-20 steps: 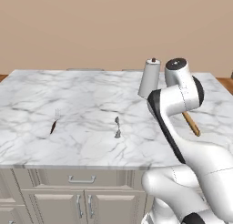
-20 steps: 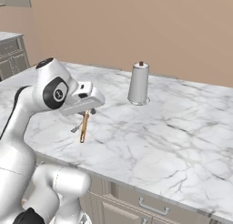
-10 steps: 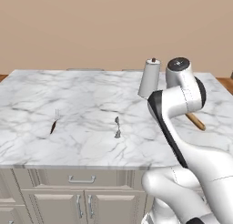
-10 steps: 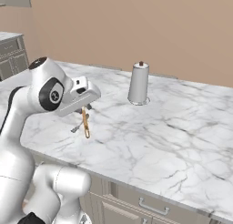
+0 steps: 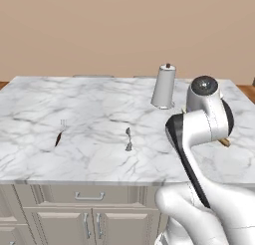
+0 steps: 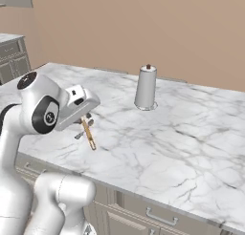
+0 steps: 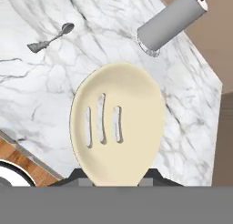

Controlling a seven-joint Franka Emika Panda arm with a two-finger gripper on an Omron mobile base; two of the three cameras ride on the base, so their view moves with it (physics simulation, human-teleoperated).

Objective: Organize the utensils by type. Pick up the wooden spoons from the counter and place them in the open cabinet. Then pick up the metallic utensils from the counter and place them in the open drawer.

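Right now the gripper [image 6: 86,120] is pinching the wooden spoon [image 6: 89,133] and holds it up above the counter [image 6: 191,133], not touching the marble. The fingers grip near one end, and the long stick part hangs down and a little forward from the hand, ending with a gap above the marble. In the hand view the pale slotted bowl of the spoon [image 7: 117,127] sits right between the two dark tips, so the hold looks firm (I think it will not slip, but that is a guess). The spoon has to go into the open cabinet next, and I cannot see that cabinet here, so I cannot tell which way the arm should carry it. The small silver spoon [image 5: 128,138] lies flat on the counter, well apart from the hand, off to its left. The dark-handled utensil [image 5: 60,135] lies even farther left. Both wait for their turn to go in the drawer. A tall grey paper towel holder [image 5: 164,86] stands upright toward the back of the counter, near the arm, so a wide swing could bump it.
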